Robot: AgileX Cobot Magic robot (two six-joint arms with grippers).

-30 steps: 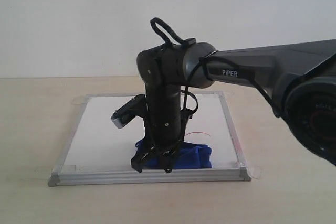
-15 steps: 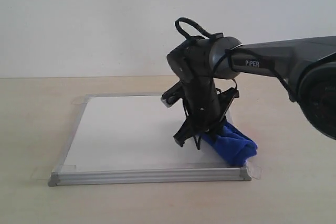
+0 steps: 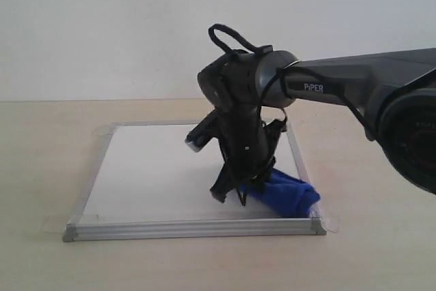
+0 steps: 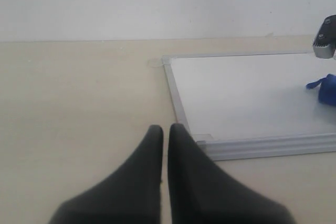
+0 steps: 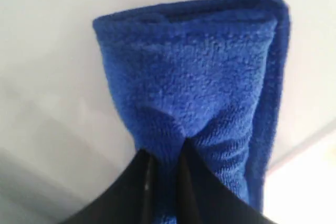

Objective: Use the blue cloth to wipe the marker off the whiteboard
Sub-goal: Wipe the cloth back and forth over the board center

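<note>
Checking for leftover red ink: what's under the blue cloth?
The blue cloth lies on the whiteboard near a corner, pinched by the right gripper's fingers. The bare board around it shows no red line; anything beneath the cloth is covered.

The whiteboard lies flat on my pale beige desk, with clear tape tabs at its corners stuck to the desk.

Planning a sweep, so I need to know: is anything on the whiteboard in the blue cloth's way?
Nothing visible. The right gripper pinches the blue cloth at the whiteboard's near right corner; the rest of the surface is bare. The left gripper is off the board.
</note>
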